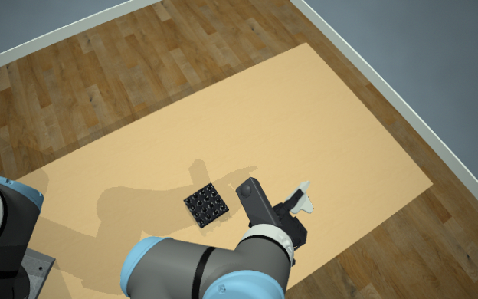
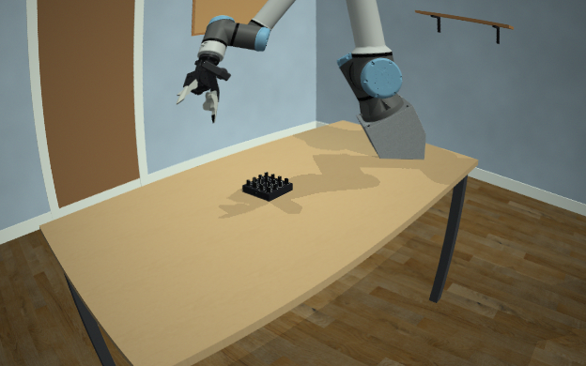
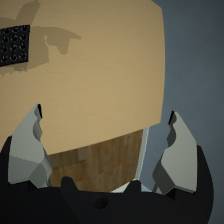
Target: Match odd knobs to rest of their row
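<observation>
The black knob box (image 1: pixel 206 205) (image 2: pixel 265 190) (image 3: pixel 16 46) sits on the table, with its knobs standing up in a square grid. In the wrist view it is cut off by the left edge. The knobs are too small and dark to tell which mark each one points at, and the row labels cannot be read. My gripper (image 2: pixel 195 113) (image 3: pixel 105 107) is open and empty, its pale jaws wide apart. It hangs high above the table, off to one side of the box, and touches nothing. In the top view the wrist hides part of it.
The wooden table (image 1: pixel 319 126) (image 2: pixel 179 263) (image 3: pixel 100 65) carries the arm's grey base (image 2: pixel 397 133) at one end. The arm's shadow falls across the table around the box. Part of the table edge and the floor (image 3: pixel 100 165) show between the jaws in the wrist view.
</observation>
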Tool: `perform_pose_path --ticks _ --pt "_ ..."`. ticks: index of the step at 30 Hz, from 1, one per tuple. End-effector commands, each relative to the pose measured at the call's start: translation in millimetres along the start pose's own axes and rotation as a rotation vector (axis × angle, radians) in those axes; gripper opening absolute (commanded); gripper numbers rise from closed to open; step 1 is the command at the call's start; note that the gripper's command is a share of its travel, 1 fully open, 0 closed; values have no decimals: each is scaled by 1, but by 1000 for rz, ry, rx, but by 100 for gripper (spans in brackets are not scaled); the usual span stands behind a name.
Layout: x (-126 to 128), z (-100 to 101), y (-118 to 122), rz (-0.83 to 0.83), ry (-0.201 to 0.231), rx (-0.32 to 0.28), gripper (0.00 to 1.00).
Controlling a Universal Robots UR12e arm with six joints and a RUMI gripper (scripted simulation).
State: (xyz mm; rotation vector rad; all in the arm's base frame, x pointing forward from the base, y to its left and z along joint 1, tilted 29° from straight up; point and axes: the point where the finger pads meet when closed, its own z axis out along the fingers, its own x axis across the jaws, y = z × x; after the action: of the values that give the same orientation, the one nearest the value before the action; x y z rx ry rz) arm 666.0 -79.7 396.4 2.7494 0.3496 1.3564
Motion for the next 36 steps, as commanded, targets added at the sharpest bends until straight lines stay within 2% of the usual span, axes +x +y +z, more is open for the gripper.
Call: perform_pose_path --ticks 1,8,11,13,22,27,36 --pt "-18 16 -10 139 -51 -17 100" --pt "-38 32 -22 293 -107 -38 100" --pt "-40 33 -24 311 -113 -41 100" --pt "-51 41 -30 389 -141 -57 100" --pt "-78 57 -46 577 -204 -108 100" --pt "-87 62 -51 637 -222 -129 100" --pt "-117 76 -67 832 -274 -211 100"
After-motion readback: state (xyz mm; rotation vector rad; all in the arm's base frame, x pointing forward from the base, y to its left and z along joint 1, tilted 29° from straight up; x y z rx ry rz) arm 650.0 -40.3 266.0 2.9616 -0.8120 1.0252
